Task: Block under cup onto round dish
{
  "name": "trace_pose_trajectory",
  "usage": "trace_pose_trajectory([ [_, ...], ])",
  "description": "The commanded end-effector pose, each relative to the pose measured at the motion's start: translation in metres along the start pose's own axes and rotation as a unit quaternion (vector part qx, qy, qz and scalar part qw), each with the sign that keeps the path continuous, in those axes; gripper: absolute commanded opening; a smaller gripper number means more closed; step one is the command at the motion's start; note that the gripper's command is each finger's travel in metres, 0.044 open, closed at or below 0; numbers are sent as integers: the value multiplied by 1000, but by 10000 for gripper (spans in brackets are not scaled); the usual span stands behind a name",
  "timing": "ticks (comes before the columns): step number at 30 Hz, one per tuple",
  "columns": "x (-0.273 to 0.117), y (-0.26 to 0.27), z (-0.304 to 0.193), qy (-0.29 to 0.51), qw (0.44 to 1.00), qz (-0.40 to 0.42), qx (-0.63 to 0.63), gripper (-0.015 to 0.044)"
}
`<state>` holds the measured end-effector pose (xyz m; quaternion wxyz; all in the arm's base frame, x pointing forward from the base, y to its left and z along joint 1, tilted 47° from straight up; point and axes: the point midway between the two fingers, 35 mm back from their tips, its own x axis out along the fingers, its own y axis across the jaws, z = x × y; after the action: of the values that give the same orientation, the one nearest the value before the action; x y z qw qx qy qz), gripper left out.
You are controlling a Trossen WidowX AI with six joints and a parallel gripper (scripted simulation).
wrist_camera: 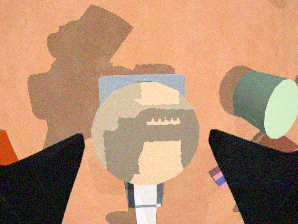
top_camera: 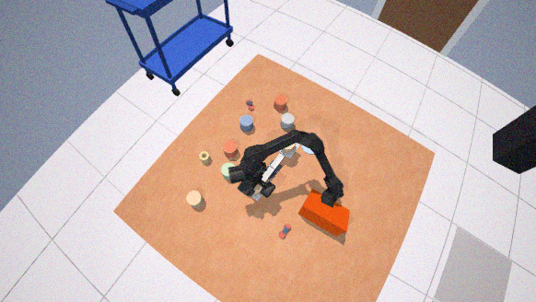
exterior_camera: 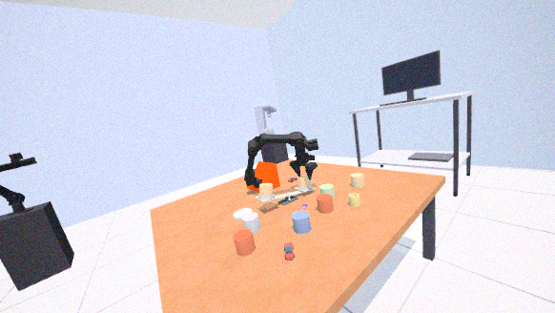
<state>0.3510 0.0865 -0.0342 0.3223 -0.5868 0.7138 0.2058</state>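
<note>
Black pincer [exterior_camera: 303, 171] [wrist_camera: 147, 139] spread wide, holding nothing, tips apart either side of a beige cup [exterior_camera: 304, 183] [wrist_camera: 145, 132] at center of the wrist frame, visible gaps on both flanks, green cup [exterior_camera: 327, 192] [wrist_camera: 281, 109] at right.

Between your black fingers, the cup [wrist_camera: 160, 162] has a pale cream colour. Under it, the plate [wrist_camera: 142, 78] is grey-blue. To the right of your fingers, you see one light green cup [wrist_camera: 282, 109].
</note>
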Motion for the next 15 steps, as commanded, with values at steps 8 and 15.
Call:
trace_pose_trajectory([
  [8,21,0,-2,3,1000,1,-1,440],
  [15,32,1,-3,3,1000,1,0,440],
])
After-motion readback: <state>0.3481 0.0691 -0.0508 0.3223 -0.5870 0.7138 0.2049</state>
